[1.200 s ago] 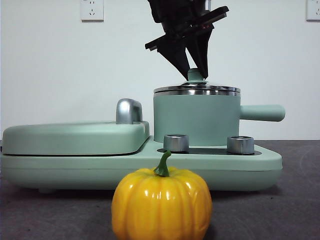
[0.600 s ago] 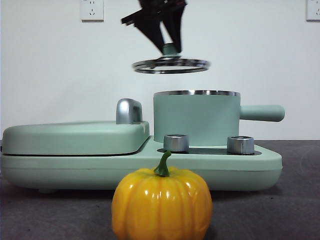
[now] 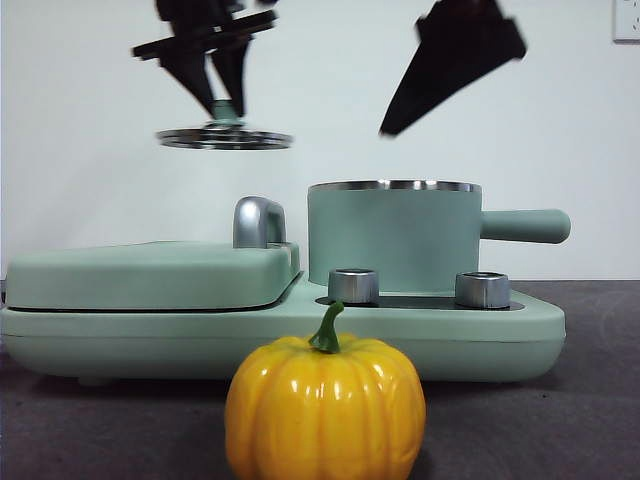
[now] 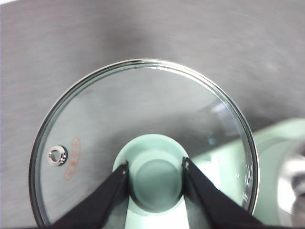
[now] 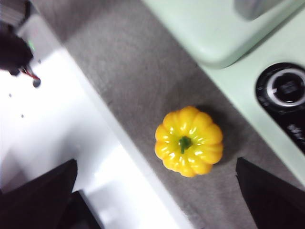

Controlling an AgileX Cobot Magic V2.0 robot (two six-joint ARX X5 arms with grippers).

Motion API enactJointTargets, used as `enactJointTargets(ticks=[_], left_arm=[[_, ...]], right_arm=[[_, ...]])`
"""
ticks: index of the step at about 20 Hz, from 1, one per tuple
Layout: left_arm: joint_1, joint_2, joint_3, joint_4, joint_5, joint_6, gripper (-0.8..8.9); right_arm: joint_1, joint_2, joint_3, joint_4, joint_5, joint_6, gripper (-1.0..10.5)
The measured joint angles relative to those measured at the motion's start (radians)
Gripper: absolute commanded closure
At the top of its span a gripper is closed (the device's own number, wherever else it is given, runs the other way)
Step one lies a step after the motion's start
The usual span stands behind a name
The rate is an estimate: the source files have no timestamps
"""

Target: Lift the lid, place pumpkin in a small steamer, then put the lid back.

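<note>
Big cooker base: wide, low, light green, sits on the surface.
Flat cover: light green, lies on one side of the base.
Shiny handle: silver, stands on the cover.
Two dials: silver, on the base front.
Surface: dark grey.
Wall: white, with a socket.

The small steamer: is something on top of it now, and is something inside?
Nothing rests on the small steamer; its chrome rim is bare. The left gripper holds the lid by the knob, off to the side. The wall hides the inside; the pumpkin sits on the table.
</note>
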Motion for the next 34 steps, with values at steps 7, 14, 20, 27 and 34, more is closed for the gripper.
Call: enactJointTargets(ticks=[7, 14, 20, 27, 34], left_arm=[[0.123, 0.000, 0.000, 0.000, 0.001, -0.024, 7.98], [0.152, 0.000, 0.000, 0.000, 0.000, -0.027, 7.98], [0.152, 0.000, 0.000, 0.000, 0.000, -0.036, 7.98], [0.152, 0.000, 0.000, 0.000, 0.000, -0.037, 7.98], [0.152, 0.000, 0.000, 0.000, 0.000, -0.040, 7.98]], right_arm=[[0.100, 0.145, 0.000, -0.002, 0.080, 0.000, 2.7], [0.118, 0.274, 0.000, -0.004, 0.128, 0.044, 2.4], [0.117, 0.349, 0.000, 0.003, 0.155, 0.074, 2.4], [0.117, 0.409, 0.000, 0.034, 0.157, 0.078, 2.4], [0.117, 0.437, 0.000, 0.039, 0.156, 0.101, 5.4]])
